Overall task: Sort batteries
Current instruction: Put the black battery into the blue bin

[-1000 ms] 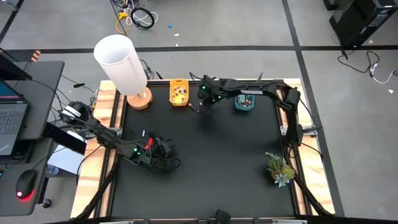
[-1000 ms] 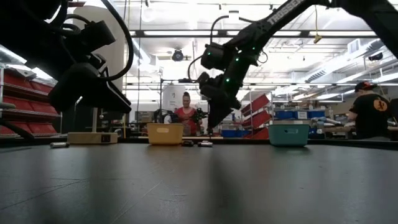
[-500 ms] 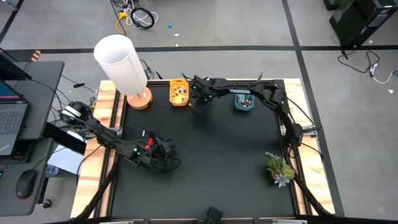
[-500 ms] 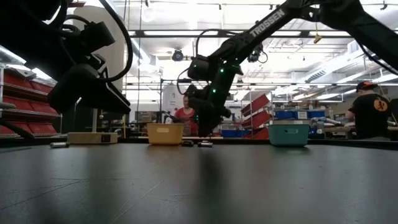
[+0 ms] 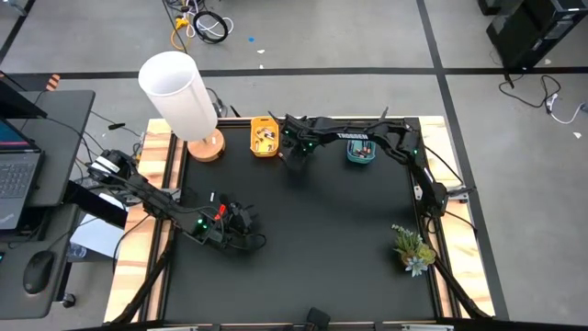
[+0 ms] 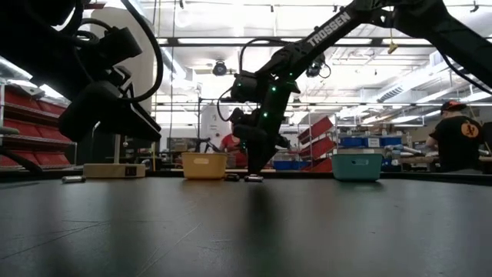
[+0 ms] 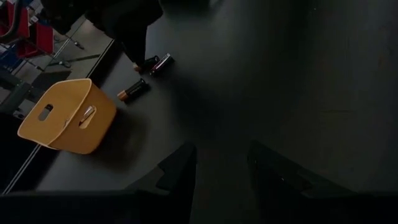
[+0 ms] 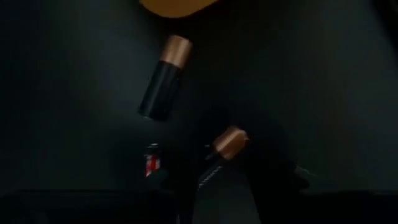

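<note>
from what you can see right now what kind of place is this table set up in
Probably a workshop or robotics lab. Behind the black table, the low view shows long shelving with red storage bins, strip lights on an open ceiling, and a person in a dark shirt at a workbench.

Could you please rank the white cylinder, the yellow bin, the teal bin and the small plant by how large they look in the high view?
1. white cylinder
2. small plant
3. yellow bin and teal bin: they look alike, and the arm partly covers the teal one, so no ranking.
</note>
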Motion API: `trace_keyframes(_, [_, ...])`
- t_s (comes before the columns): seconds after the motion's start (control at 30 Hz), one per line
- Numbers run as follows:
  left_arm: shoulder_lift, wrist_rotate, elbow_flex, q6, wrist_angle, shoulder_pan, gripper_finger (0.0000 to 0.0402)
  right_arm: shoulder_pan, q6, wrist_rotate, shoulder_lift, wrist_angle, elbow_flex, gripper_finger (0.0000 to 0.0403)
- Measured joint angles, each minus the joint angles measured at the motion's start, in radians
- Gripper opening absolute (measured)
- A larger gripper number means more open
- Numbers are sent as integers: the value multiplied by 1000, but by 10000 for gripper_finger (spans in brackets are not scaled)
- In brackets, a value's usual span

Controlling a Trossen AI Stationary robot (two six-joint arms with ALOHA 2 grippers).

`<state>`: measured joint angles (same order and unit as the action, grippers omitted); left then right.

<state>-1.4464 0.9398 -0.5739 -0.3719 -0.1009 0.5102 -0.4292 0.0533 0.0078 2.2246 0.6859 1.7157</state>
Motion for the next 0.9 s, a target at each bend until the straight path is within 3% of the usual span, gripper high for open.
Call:
trace_keyframes(0.63, [0, 0, 0, 1, 0, 0, 147, 53, 1, 7, -35, 155, -1, 135])
trace_keyframes(0.9, [0, 0, 0, 7, 4, 0, 147, 167, -8, 44, -61, 173, -19, 133])
